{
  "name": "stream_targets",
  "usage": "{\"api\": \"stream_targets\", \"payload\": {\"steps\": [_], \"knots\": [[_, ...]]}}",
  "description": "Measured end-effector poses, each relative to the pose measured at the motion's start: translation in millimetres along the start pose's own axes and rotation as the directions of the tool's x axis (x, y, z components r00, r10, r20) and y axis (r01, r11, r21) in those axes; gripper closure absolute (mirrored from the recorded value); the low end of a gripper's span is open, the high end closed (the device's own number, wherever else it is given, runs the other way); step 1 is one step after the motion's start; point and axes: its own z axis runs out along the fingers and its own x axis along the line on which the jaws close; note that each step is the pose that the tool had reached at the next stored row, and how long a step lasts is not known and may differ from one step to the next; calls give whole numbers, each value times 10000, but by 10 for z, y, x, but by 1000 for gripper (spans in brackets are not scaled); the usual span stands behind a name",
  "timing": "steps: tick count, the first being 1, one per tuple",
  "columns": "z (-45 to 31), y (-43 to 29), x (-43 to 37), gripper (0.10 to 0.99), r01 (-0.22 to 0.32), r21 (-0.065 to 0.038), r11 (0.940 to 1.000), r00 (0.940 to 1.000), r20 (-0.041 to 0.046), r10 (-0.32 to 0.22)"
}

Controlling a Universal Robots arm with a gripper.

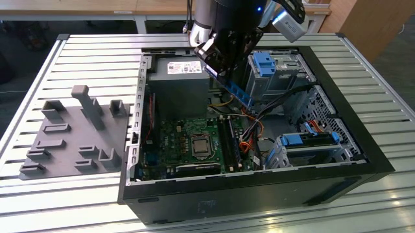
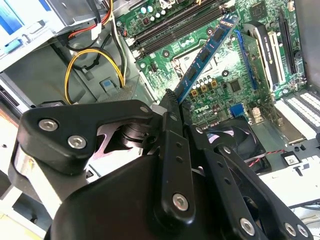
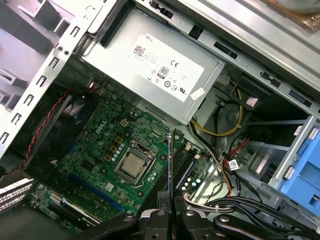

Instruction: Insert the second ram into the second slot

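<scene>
We saw the gripper (image 1: pixel 217 67) squeezed tight on one end of the second ram (image 1: pixel 238 93), so its fingers were pressed onto the thin blue stick. The stick was up in the air above the motherboard (image 1: pixel 184 141). It was tilted, with its free end pointing down toward the board. It was not in any slot.

In the second wrist view the gripper (image 2: pixel 172 100) held the second ram (image 2: pixel 207 50) so that its flat side with the small dark chips showed over the motherboard (image 2: pixel 240 85). In the first wrist view we saw the second ram (image 3: pixel 170 155) from its thin edge. It stuck out of the gripper (image 3: pixel 170 202), with the motherboard (image 3: pixel 95 145) below it.

The long dark slots (image 1: pixel 226 138) lay on the motherboard, beside the silver processor (image 1: pixel 199 144) near its middle. The grey power box (image 1: pixel 178 85) sat just past one edge of the motherboard. The motherboard lay at the bottom of the open black case (image 1: pixel 259 194). A grey tray (image 1: pixel 65 141) lay well away from the motherboard, outside the case.
</scene>
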Motion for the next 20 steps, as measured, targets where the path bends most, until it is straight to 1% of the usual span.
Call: {"api": "stream_targets", "payload": {"steps": [20], "knots": [[0,0,0,949,-336,5,9994,9994,13,336]]}}
